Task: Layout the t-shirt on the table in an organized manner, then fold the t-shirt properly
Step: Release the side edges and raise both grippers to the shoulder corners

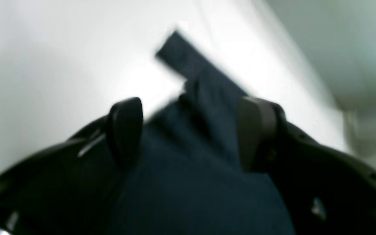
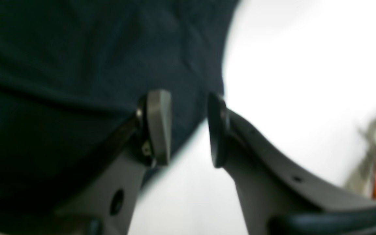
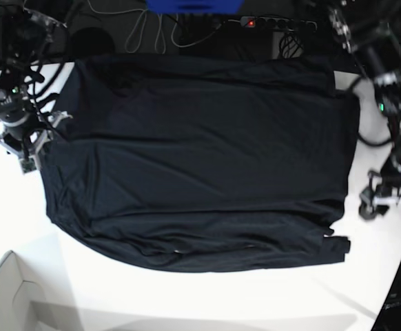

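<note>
Black t-shirt [image 3: 200,162] spread flat mid-frame on white table [image 3: 207,296], left gripper [image 1: 191,130] fingers partly open over fabric, right gripper [image 2: 188,129] fingers parted at shirt edge, gripping nothing.

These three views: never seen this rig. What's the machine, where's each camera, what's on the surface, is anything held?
It is a robot with two arms. The base view looks down from above on a white table with a black t-shirt spread across it. A white box corner shows at the lower left.

The other two pictures come from cameras on the wrists, looking out between the fingers. The left gripper is partly open with shirt fabric beneath and between its fingers, but not pinched. The right gripper is open over the shirt's edge, where cloth meets table. Neither holds anything. Both wrist views are blurred.
</note>
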{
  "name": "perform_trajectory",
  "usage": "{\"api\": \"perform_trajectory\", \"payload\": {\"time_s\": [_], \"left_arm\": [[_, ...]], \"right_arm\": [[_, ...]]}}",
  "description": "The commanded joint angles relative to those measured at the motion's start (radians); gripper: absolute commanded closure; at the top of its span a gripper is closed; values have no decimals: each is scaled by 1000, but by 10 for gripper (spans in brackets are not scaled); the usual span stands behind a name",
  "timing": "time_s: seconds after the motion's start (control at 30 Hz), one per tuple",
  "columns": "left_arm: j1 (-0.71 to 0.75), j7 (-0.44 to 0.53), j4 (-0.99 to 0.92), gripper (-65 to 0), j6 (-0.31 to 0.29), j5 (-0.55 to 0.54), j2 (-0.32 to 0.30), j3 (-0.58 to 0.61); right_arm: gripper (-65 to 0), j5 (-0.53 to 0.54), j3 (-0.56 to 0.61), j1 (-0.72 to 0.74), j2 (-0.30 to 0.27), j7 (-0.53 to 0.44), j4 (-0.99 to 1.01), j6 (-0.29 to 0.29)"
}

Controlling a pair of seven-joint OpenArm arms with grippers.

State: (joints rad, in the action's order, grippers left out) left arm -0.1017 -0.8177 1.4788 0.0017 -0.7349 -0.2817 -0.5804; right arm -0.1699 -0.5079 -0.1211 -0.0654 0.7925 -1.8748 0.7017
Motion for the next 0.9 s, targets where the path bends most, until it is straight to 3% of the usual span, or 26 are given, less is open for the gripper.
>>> {"api": "perform_trajectory", "payload": {"time_s": [0.0, 0.1, 0.2, 0.33, 0.43, 0.7, 0.87], "left_arm": [[50, 19, 76, -433, -13, -38, -17, -3], [241, 19, 234, -433, -13, -65, -6, -42], [377, 16, 351, -433, -13, -74, 46, -118], [506, 7, 461, -434, -13, -76, 138, -218], [595, -2, 491, -434, -13, -76, 184, -206], [646, -19, 426, -434, -16, 1, 286, -172], [653, -12, 418, -434, -76, 87, 290, -108]], "right_arm": [[-208, 16, -16, -5, 9, -22, -30, -4], [-275, 16, -73, -45, 42, -23, -65, -4], [-331, 16, -94, -84, 65, -25, -95, -4], [-340, 16, -91, -127, 74, -25, -101, -4], [-340, 16, -93, -150, 74, -25, -98, -4], [-340, 17, -96, -160, 74, -26, -96, -4], [-340, 17, -96, -160, 74, -25, -96, -4]]}}
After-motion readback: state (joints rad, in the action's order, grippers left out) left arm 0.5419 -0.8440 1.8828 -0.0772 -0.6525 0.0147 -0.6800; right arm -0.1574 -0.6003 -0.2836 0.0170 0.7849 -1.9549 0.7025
